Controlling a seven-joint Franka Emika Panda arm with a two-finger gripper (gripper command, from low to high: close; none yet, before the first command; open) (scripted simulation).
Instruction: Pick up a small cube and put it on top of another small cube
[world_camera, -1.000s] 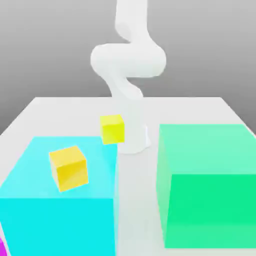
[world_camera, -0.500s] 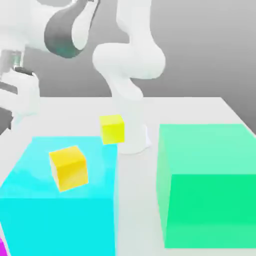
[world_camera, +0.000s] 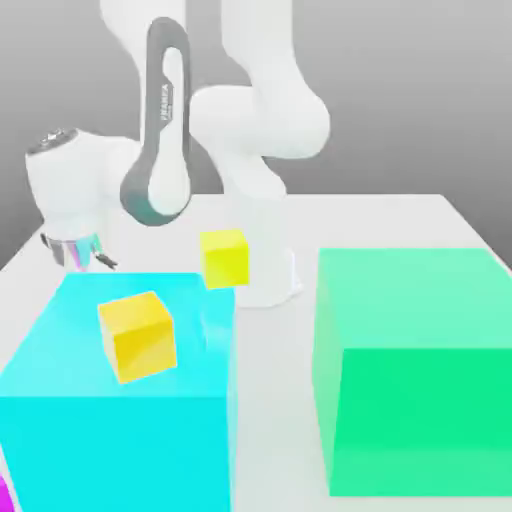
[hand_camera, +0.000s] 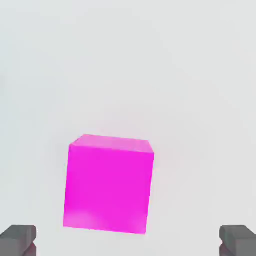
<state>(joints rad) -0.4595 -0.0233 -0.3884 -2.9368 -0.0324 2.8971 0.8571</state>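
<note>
Lowering the white two-finger gripper (world_camera: 82, 262), fingers spread, at the exterior view's far left, while off-centre could knock the small magenta cube (hand_camera: 108, 190) aside.

Behind the pale tabletop (world_camera: 380, 218) stretches 1 plain grey backdrop (world_camera: 410, 100) (darker near the tabletop's far edge, paler higher up), and the tabletop looks bright.

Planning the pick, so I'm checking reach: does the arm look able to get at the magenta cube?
Probably yes: the claw is open, and nothing lies between it and the magenta cube.
</note>
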